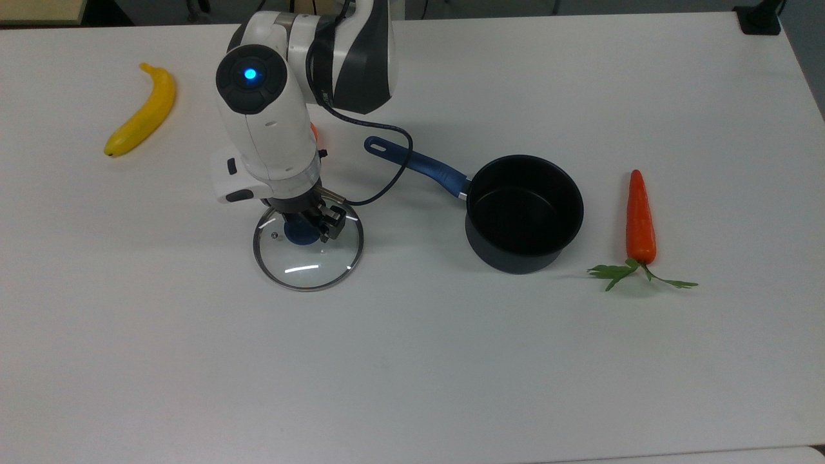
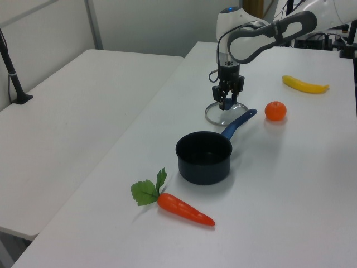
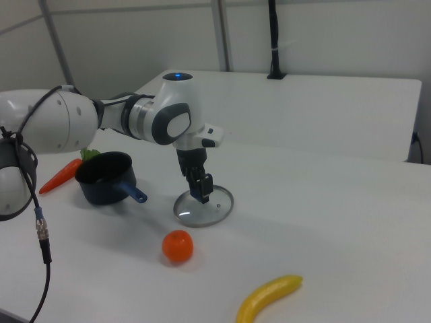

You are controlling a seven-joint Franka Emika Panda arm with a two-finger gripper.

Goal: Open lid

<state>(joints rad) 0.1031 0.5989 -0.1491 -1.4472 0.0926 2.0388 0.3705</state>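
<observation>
The lid (image 1: pixel 310 265) is a clear glass disc with a metal rim, lying flat on the white table (image 1: pixel 412 374), left of the saucepan in the top view. My gripper (image 1: pixel 308 227) points straight down over its centre, opening around the blue knob (image 1: pixel 296 234). The left view has the gripper (image 2: pixel 226 102) standing on the lid (image 2: pixel 222 118) just behind the pan's handle. In the right view the gripper (image 3: pixel 201 193) stands on the lid (image 3: pixel 210 209). The dark saucepan (image 1: pixel 509 256) stands uncovered, its blue handle (image 1: pixel 416 161) pointing toward the arm.
A banana (image 1: pixel 142 113) lies at the top view's far left. A small orange fruit (image 2: pixel 275 110) sits behind the arm, near the handle tip. A carrot (image 1: pixel 640 219) with green leaves lies right of the saucepan. The arm's cable (image 1: pixel 387 174) loops above the handle.
</observation>
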